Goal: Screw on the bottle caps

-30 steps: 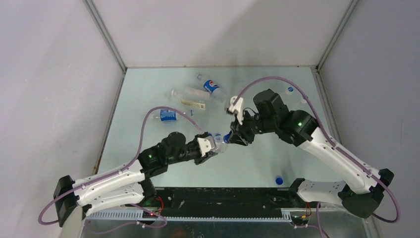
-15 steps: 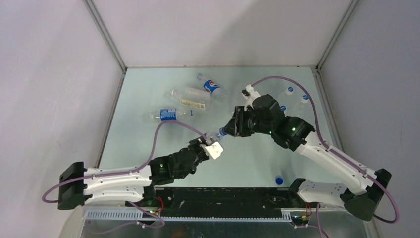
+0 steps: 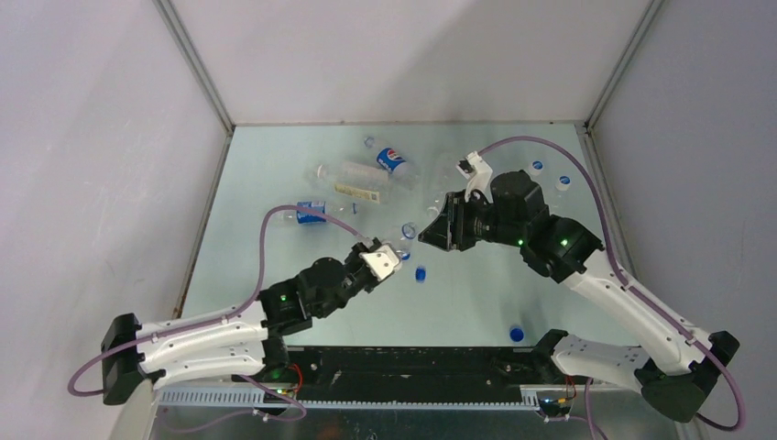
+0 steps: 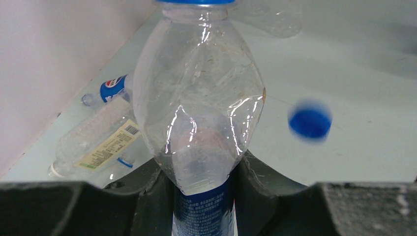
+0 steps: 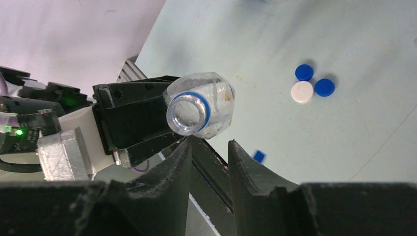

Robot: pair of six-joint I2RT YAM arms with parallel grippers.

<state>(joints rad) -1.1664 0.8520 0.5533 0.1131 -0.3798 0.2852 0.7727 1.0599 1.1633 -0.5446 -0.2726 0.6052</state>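
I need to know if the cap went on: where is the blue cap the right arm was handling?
The blue cap is off the bottle: from above it sits just right of the left hand, and the left wrist view shows it blurred.

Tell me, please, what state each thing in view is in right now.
held bottle: uncapped, mouth open, lifted off the table.
left gripper: shut on the held bottle.
right gripper: jaws slightly apart, empty.
blue cap: loose, on no bottle, blurred in both wrist views.
three caps: loose, clustered on the table.
back bottles: lying on their sides.
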